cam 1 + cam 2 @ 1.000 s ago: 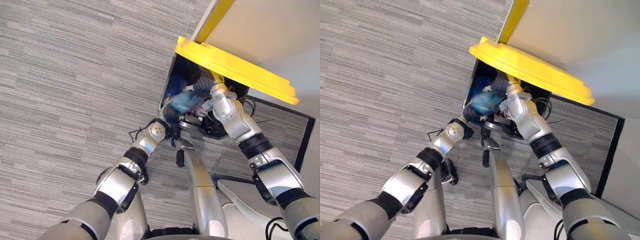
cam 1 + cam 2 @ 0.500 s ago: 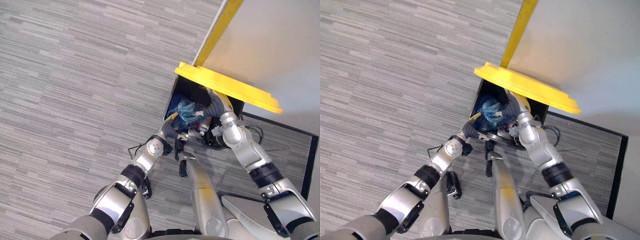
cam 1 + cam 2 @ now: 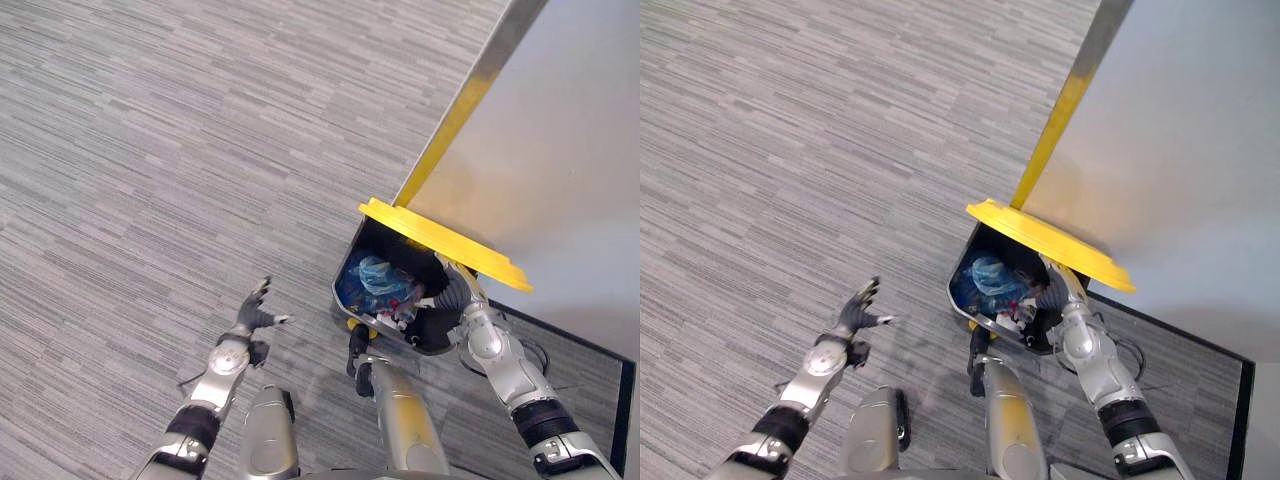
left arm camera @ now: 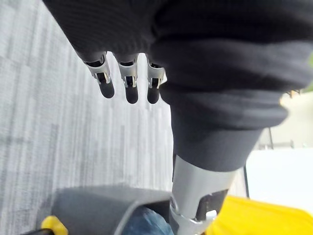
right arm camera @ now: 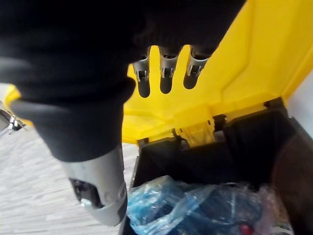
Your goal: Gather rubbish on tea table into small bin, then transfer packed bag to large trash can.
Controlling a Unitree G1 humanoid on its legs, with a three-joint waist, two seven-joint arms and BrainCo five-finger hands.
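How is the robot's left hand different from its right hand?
The left hand hangs over bare carpet, apart from the trash can; the right hand is at the can's mouth, under the yellow lid. The blue bag lies just below the right hand, far from the left hand. Both are open and hold nothing.

The right hand (image 5: 165, 73) hangs with straight fingers, holding nothing, in front of the raised yellow lid (image 5: 244, 73) of the black trash can (image 5: 166, 166). Inside lies a crumpled blue bag (image 5: 195, 208), seemingly with reddish scraps in it. Grey floor (image 5: 34, 196) lies beside the can.
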